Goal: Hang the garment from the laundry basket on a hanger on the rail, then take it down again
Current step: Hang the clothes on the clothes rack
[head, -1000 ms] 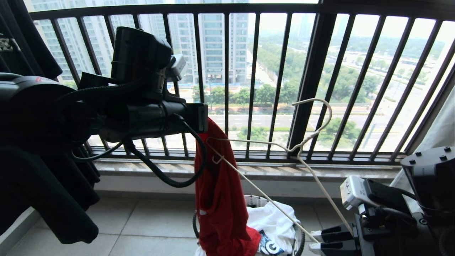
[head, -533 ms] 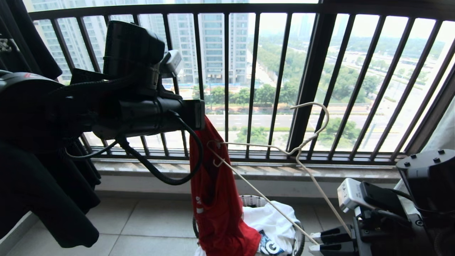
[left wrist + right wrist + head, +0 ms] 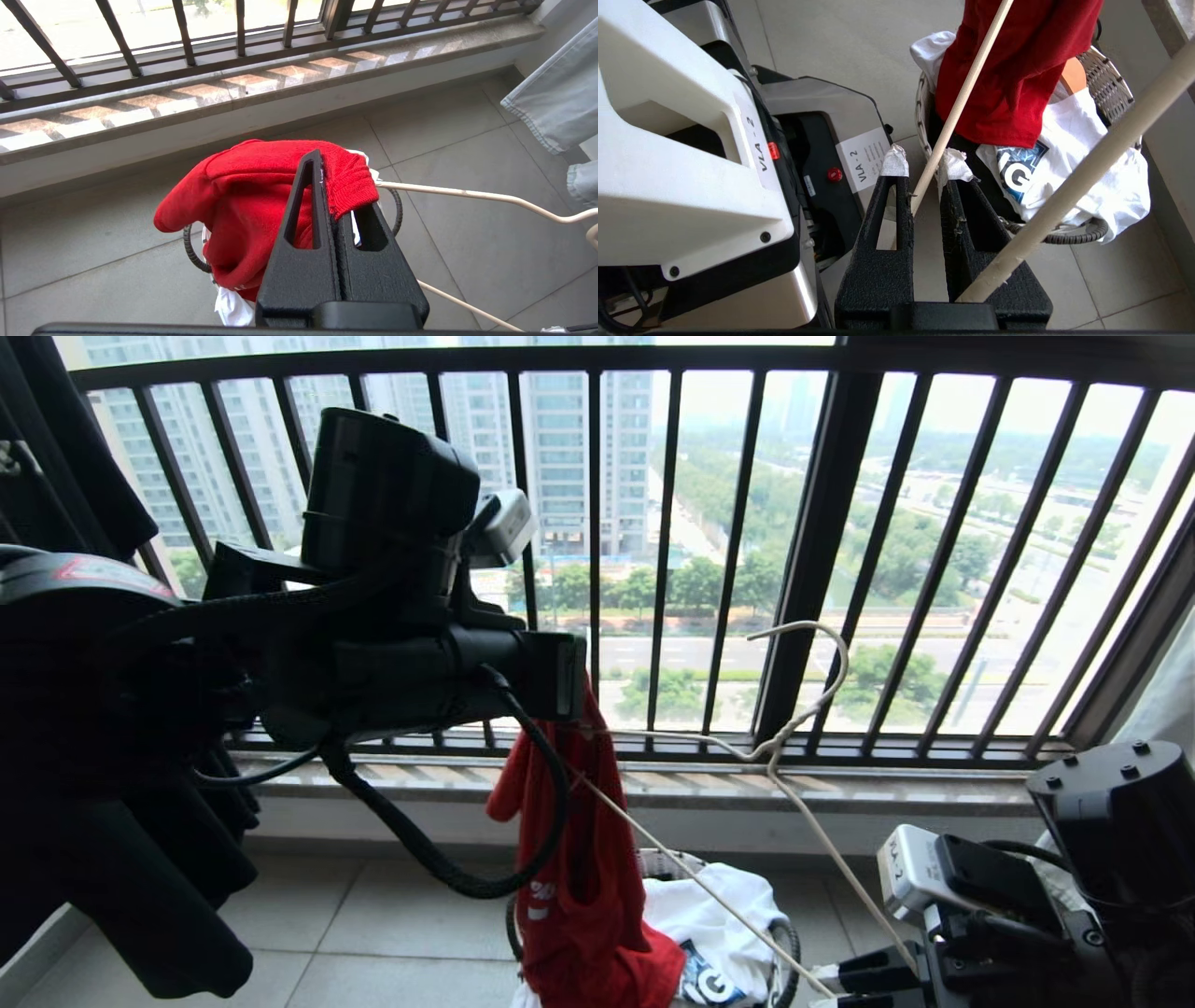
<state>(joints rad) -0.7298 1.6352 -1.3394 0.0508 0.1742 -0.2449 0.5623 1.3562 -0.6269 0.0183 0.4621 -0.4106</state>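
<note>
My left gripper (image 3: 334,186) is shut on the ribbed collar of the red garment (image 3: 579,877), which hangs from it down into the laundry basket (image 3: 789,943). In the left wrist view the garment (image 3: 243,186) bunches over the fingers. The thin white hanger (image 3: 803,709) slants across in front of the railing; one end disappears under the collar. Low at the right, my right gripper (image 3: 924,163) is shut on the hanger (image 3: 962,102) near its other end, the wire passing between its taped fingertips. The rail is out of view.
The black barred window railing (image 3: 812,551) and a stone sill stand close behind. A black garment (image 3: 121,859) hangs at the left, a pale grey-blue one (image 3: 556,98) at the right. A white printed shirt (image 3: 719,915) lies in the basket. My own base (image 3: 691,140) sits beside it.
My left gripper has swung right with the collar. The hanger's hook has dropped and shifted left, and its far end now meets the collar. A red fold now sticks out to the left.
</note>
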